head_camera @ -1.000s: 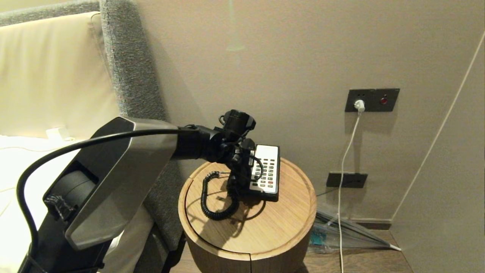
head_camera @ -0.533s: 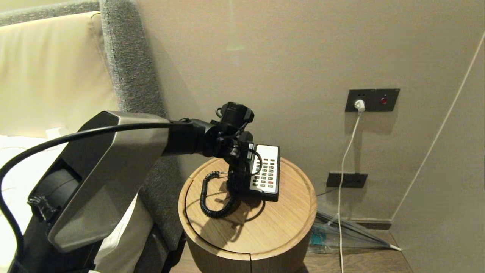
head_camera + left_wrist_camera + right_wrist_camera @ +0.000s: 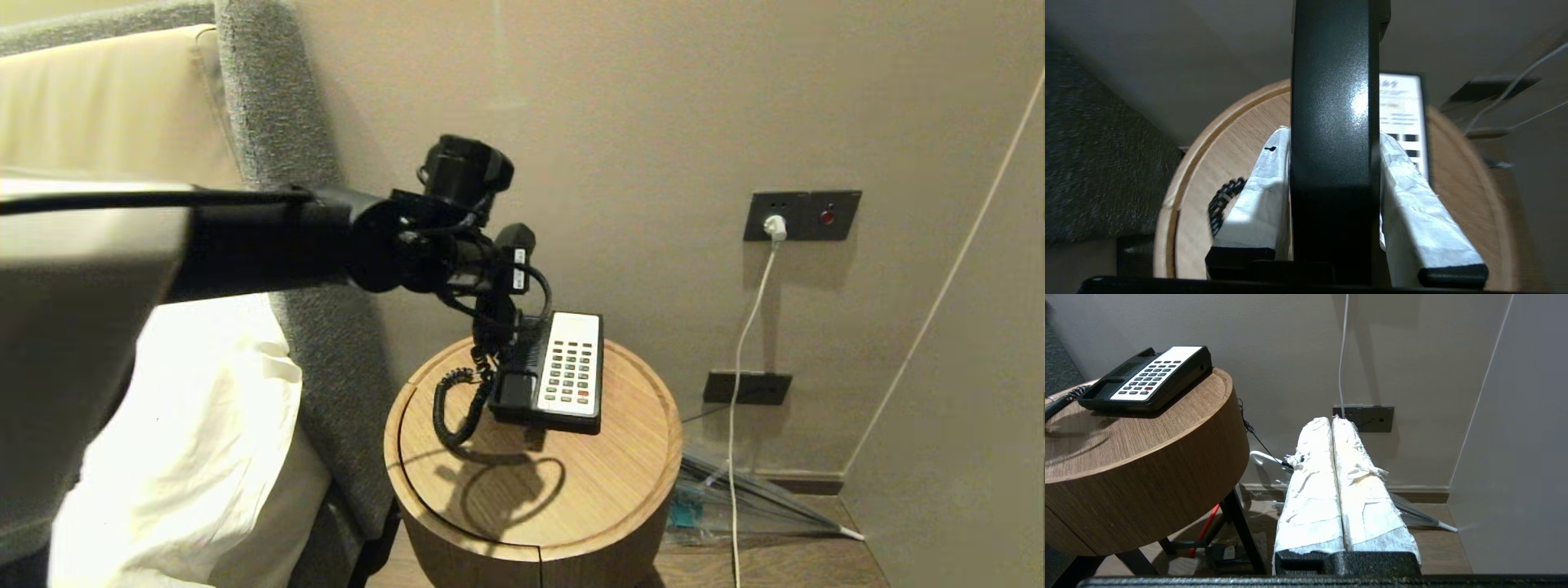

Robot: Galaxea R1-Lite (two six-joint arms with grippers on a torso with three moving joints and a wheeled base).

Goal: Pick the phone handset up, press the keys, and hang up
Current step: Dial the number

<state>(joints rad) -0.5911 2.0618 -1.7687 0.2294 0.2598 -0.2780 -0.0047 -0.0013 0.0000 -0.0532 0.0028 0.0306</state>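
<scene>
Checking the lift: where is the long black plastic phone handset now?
Head view: clamped in the left gripper, the handset hangs above the phone base's empty cradle on the round wooden table.

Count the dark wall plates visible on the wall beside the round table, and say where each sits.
2. An upper wall plate with a white plug and a red dot; a lower wall plate near the floor, right of the table. Others may be hidden.

A white charger (image 3: 774, 226) sits plugged into the dark wall socket (image 3: 801, 215).
</scene>
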